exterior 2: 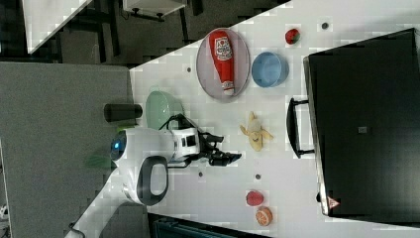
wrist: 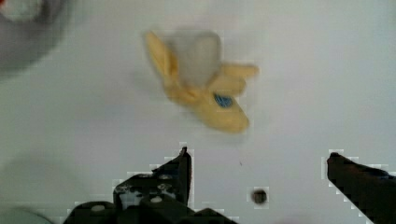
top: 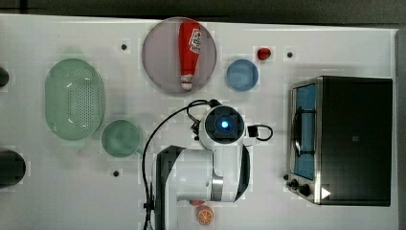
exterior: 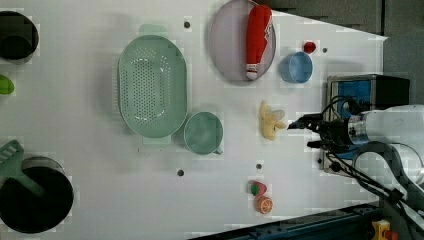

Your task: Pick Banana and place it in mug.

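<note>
Yellow banana (wrist: 205, 88) (blue sticker, perhaps) before wide-apart gripper (wrist: 257, 172)

Bare table (exterior: 240, 150) lies between banana (exterior: 270, 125) and mug (exterior: 203, 132); nothing stands between.

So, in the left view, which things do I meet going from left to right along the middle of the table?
colander → mug → banana → gripper
</note>
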